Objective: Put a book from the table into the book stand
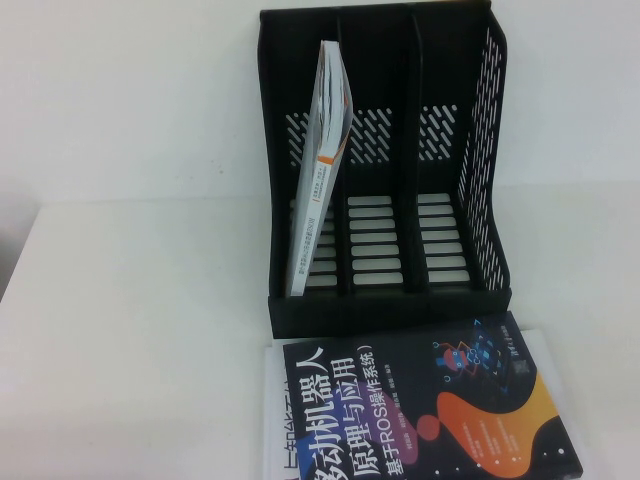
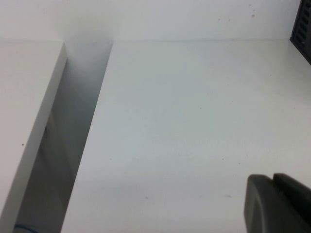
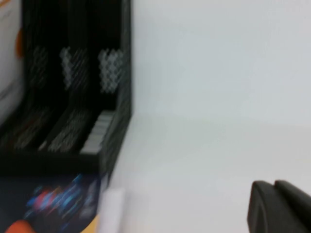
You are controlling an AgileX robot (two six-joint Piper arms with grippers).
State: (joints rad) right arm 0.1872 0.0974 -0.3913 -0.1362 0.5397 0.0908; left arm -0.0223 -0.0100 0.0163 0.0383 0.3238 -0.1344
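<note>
A black three-slot book stand [image 1: 480,150] stands at the back of the white table. A white book [image 1: 322,160] leans upright in its left slot; the other two slots are empty. A dark book [image 1: 420,410] with white Chinese lettering and orange shapes lies flat in front of the stand, on top of a white book [image 1: 272,400]. Neither arm shows in the high view. My left gripper [image 2: 272,182] is shut and empty over bare table. My right gripper [image 3: 273,187] is shut and empty, to the right of the stand [image 3: 116,97] and the dark book [image 3: 53,204].
The left wrist view shows the table's left edge with a gap [image 2: 73,136] and a second white surface [image 2: 24,97] beyond it, plus a corner of the stand [image 2: 302,29]. A white wall stands behind the table.
</note>
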